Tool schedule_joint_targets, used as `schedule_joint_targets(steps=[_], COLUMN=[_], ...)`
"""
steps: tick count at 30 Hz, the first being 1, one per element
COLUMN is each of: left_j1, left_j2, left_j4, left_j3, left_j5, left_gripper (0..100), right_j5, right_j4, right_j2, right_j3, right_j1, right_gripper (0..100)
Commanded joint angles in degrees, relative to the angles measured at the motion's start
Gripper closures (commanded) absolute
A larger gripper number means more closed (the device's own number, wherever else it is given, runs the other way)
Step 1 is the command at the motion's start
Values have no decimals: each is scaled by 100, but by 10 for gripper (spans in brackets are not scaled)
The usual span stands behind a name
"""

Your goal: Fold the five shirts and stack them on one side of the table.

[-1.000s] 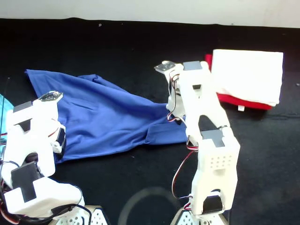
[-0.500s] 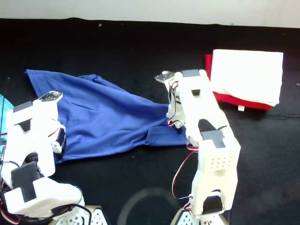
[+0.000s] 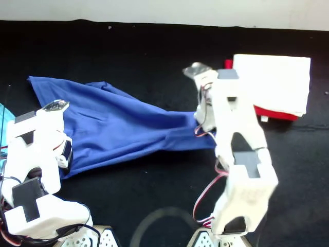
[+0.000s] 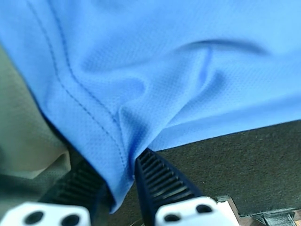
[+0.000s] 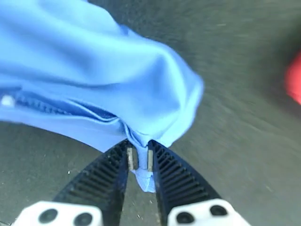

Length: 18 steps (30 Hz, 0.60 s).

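Left arm (image 3: 36,154): is standing folded up at the near left of the high view, its wrist pointing downward.
Left hand (image 4: 110,162): is gripping the stitched hem of the blue shirt (image 4: 155,70), with the cloth running between its two ribbed fingers.
Right arm (image 3: 237,139): is leaning forward from its base at the near middle, its upper links tilting away.
Right hand (image 5: 139,149): is pinching a bunched corner of the same shirt, its fingers (image 5: 106,172) pressing close together at the tips.

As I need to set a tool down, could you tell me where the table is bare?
Bare table runs along the far edge behind the blue shirt, and nearer, between the arm bases. Crowded: the middle, where the left claw and right claw grip that shirt, and far right, the white shirt on the red shirt.
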Motion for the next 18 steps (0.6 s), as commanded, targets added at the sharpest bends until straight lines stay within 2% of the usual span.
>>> schedule_joint_targets(steps=[1,4,8,13,18], left_j1=[-13,-13,-13,-40,-22], left_j2=[-22,-22,-22,-22,-22], left_j4=[9,9,9,26,18], left_j3=[-180,-180,-180,-180,-180], left_j5=[-18,-18,-18,-18,-18], left_gripper=[991,991,991,991,991], right_j5=[62,62,273,387,378], right_j4=[382,769,743,-409,-1244], right_j2=[-804,-822,-963,-1859,-3002], right_j3=[4,84,927,2985,4840], right_j1=[136,110,48,-84,-444], right_gripper=[989,988,988,985,878])
